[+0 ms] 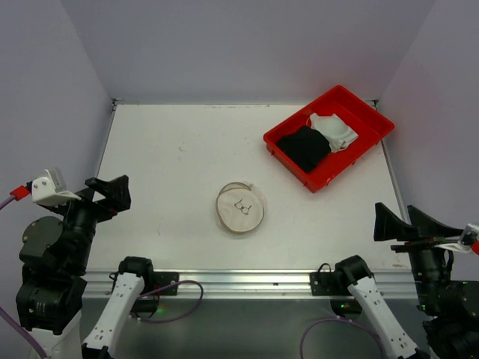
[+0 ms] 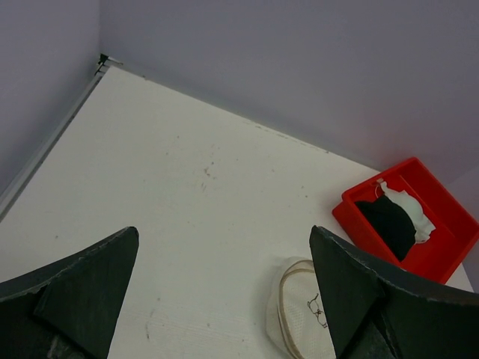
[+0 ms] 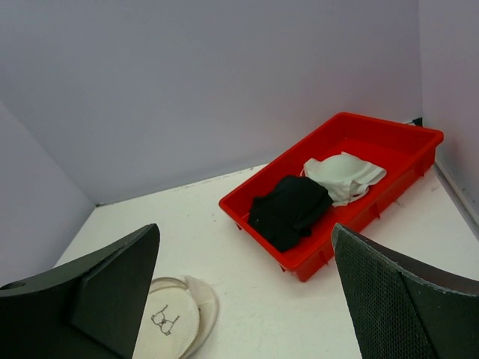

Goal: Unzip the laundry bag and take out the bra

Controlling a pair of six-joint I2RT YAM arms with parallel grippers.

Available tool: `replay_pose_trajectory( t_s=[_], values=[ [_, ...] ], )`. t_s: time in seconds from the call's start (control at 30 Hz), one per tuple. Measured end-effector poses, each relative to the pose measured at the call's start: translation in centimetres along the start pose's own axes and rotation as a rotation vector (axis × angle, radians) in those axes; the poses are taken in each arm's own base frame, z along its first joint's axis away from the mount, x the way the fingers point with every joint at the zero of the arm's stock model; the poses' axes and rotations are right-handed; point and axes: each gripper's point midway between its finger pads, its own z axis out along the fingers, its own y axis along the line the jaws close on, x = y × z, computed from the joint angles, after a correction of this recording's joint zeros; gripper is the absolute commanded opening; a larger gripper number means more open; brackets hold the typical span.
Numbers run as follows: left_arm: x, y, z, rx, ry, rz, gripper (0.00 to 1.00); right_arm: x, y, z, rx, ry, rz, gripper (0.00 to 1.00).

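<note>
The laundry bag (image 1: 240, 207) is a small white mesh round lying flat in the middle of the table, its bra icon facing up. It also shows in the left wrist view (image 2: 303, 318) and in the right wrist view (image 3: 171, 320). A white bra (image 1: 334, 131) and a black garment (image 1: 304, 146) lie in the red tray (image 1: 372, 143). My left gripper (image 1: 110, 191) is open and empty over the left table edge. My right gripper (image 1: 408, 223) is open and empty at the right front edge. Both are well away from the bag.
The red tray stands at the back right corner, also seen in the left wrist view (image 2: 441, 254) and the right wrist view (image 3: 389, 191). Pale walls close in the table on the back, left and right sides. Cables lie at the arm bases.
</note>
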Motion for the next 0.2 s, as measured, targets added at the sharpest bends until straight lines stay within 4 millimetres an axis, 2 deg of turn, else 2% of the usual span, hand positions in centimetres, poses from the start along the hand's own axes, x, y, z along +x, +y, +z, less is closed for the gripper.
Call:
replay_pose_trajectory(
  t_s=[0.2],
  values=[
    [0.67,0.22,0.38,-0.008,0.018,0.003,1.00,0.38,-0.07,0.09,0.001,0.008,-0.006,0.99]
  ],
)
